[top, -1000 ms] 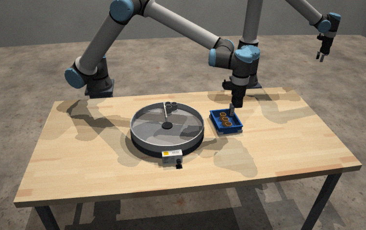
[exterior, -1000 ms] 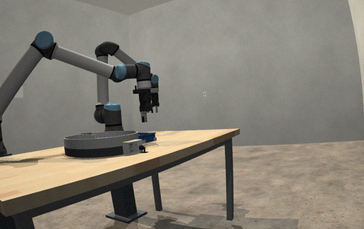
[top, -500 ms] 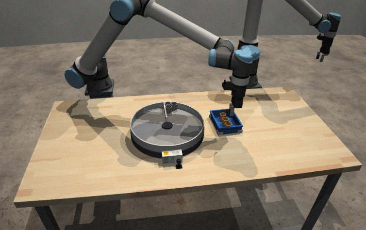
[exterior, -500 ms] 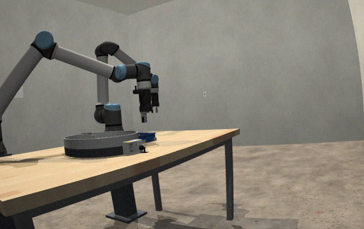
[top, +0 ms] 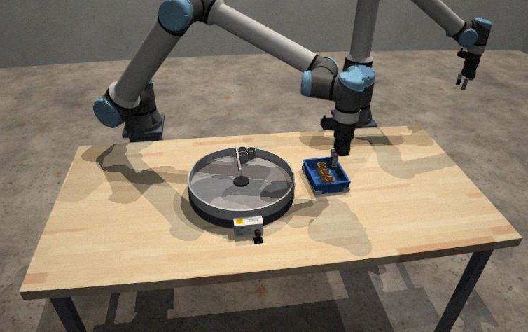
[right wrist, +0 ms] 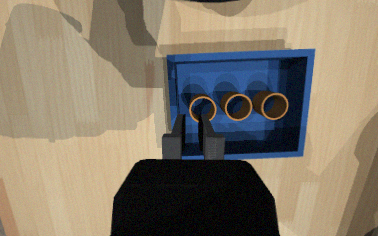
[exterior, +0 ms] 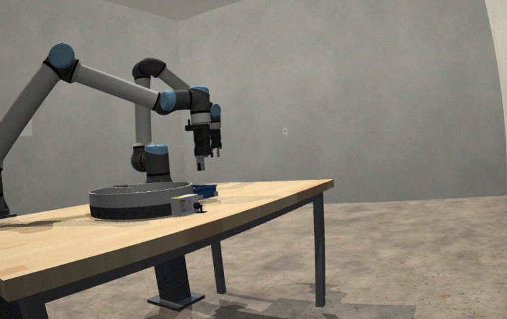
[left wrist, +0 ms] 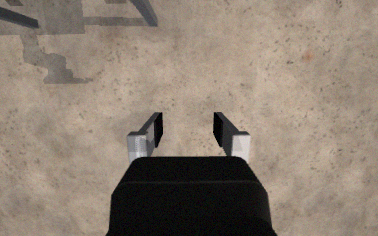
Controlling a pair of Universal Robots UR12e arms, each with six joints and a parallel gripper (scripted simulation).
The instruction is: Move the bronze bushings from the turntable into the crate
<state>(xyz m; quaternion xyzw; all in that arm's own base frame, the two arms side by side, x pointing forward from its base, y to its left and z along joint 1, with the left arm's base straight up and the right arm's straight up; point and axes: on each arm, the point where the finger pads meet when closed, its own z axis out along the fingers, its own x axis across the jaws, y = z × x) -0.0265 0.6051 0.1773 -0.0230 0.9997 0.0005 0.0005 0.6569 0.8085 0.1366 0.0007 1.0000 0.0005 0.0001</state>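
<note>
Three bronze bushings stand upright in a row inside the blue crate. The crate looks level, with light corner guides at its visible corners. Three dark steel bushings stand grouped at the back of the turntable, beside its thin bar. No bronze bushing shows on it. My right gripper is above the crate, fingers partly apart with nothing between them. My left gripper is wide open and empty, over the floor beyond the table.
The turntable's raised wall stands left of the crate in the top view. A white control box with a black knob sits at the turntable's front. The right arm reaches over the back of the table. The left arm stands behind it.
</note>
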